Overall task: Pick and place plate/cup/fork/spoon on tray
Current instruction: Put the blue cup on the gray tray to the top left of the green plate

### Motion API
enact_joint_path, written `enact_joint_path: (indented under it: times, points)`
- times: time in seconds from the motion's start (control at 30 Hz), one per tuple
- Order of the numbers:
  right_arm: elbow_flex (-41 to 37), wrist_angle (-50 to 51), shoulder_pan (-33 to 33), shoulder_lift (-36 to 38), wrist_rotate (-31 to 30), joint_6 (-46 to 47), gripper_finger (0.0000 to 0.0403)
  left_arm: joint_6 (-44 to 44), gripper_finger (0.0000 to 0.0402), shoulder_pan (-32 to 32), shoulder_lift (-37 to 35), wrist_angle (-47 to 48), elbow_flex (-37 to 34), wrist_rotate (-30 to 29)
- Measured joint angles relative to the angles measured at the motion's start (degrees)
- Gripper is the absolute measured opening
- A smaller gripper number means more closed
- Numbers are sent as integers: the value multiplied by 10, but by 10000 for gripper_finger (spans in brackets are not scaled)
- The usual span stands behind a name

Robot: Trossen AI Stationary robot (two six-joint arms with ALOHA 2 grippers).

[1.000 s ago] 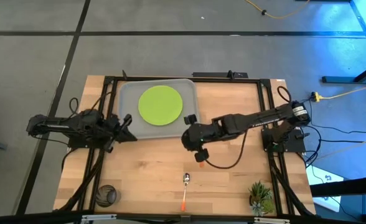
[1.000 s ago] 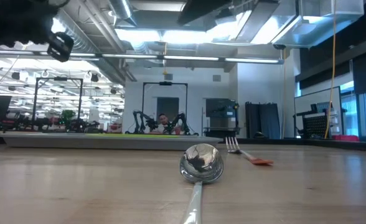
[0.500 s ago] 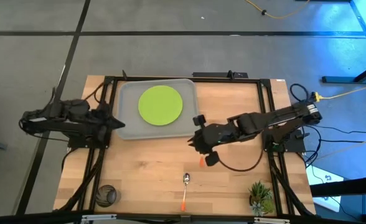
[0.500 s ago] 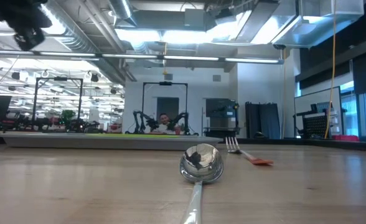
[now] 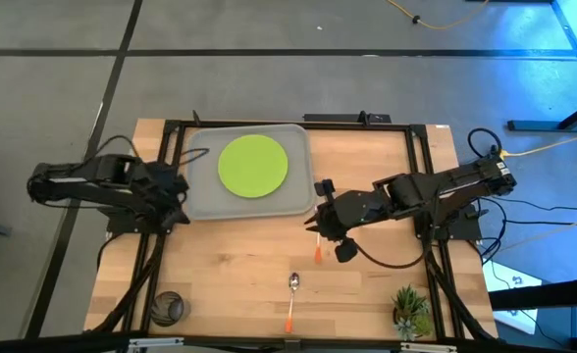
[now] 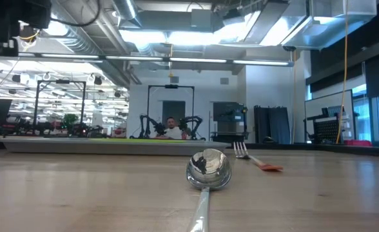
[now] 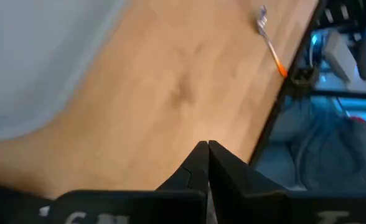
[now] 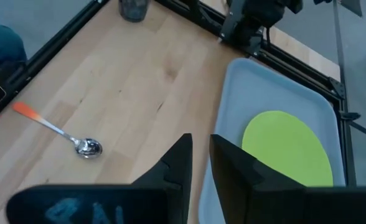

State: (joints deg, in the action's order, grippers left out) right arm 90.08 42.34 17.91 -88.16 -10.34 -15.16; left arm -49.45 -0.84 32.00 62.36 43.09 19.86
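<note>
- Flat round lime-green plate (image 5: 253, 165) lies in the smooth grey rounded tray (image 5: 202, 196) at the table's far side.
- Orange-handled spoon (image 5: 291, 297) lies near the front edge; the fork (image 5: 317, 251) is mostly hidden under the right gripper (image 5: 318, 222), whose jaws stand narrowly apart, empty.
- Left gripper (image 5: 178, 188), jaws together, empty, beside the tray.
- Translucent cup (image 5: 169, 307) at the near-left corner of the wooden table (image 5: 230, 265).

Setting was a robotics lab in an open industrial hall. Wooden surface (image 5: 367, 186) sat in a black metal frame (image 5: 421, 196) on a grey concrete floor (image 5: 269, 88). Beyond it: exposed ceiling ducts (image 6: 106, 32), strip lights (image 6: 196, 37), another pair of robot arms (image 6: 147, 124) with a seated person (image 6: 171, 131), cables (image 5: 544, 147) on the floor.
</note>
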Motion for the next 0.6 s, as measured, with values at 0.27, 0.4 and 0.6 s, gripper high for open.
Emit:
enact_joint_path:
  times: [0.27, 0.4, 0.6]
  points:
    - [0, 12, 0, 0, 5, 0, 63, -56, 0, -87, 109, -98, 0, 40]
    - [0, 15, 0, 0, 5, -1, 63, -166, 0, -126, 158, -122, 0, 51]
    - [0, 13, 0, 0, 5, -2, 63, -162, 0, -144, 207, -132, 0, 38]
